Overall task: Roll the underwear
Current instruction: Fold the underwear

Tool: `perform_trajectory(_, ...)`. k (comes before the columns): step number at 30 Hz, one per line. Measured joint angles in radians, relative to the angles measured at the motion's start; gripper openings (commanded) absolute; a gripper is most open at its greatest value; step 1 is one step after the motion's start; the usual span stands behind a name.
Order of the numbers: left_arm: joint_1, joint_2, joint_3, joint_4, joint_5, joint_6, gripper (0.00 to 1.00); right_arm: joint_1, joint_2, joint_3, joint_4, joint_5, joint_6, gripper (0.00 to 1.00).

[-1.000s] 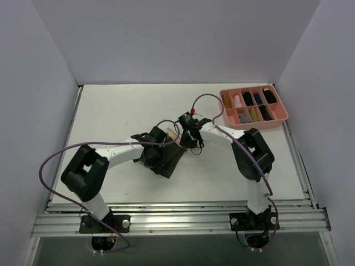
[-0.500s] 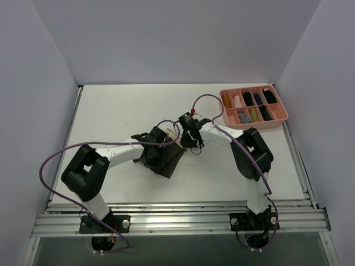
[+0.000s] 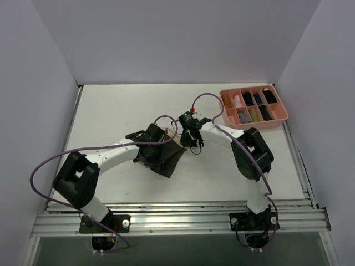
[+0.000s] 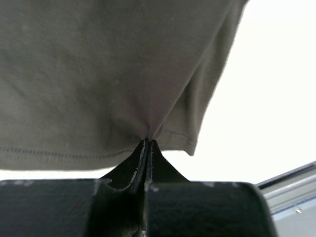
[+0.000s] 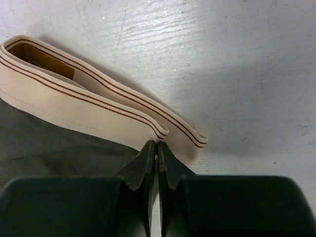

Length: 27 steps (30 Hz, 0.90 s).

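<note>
Underwear of dark olive-brown cloth (image 3: 169, 160) sat pinched in our closed left gripper (image 4: 148, 141) and, at its beige elastic waistband (image 5: 89, 111), closed right gripper (image 5: 157, 144); even tension, we judged, mattered.

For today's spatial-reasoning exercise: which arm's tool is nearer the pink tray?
Right. The right tool grips the underwear at its waistband, left of the pink tray; the left tool grips the cloth farther left.
</note>
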Motion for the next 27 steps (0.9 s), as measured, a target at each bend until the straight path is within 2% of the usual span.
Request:
perform_trajectory(17,0.014,-0.051,0.036,-0.040,0.001,-0.006,0.02,0.000,-0.066,0.005,-0.004,0.005,-0.011,0.00)
perform_trajectory(27,0.014,-0.075,0.059,-0.026,0.041,-0.060,0.02,-0.001,-0.128,0.011,-0.025,0.033,-0.023,0.00)
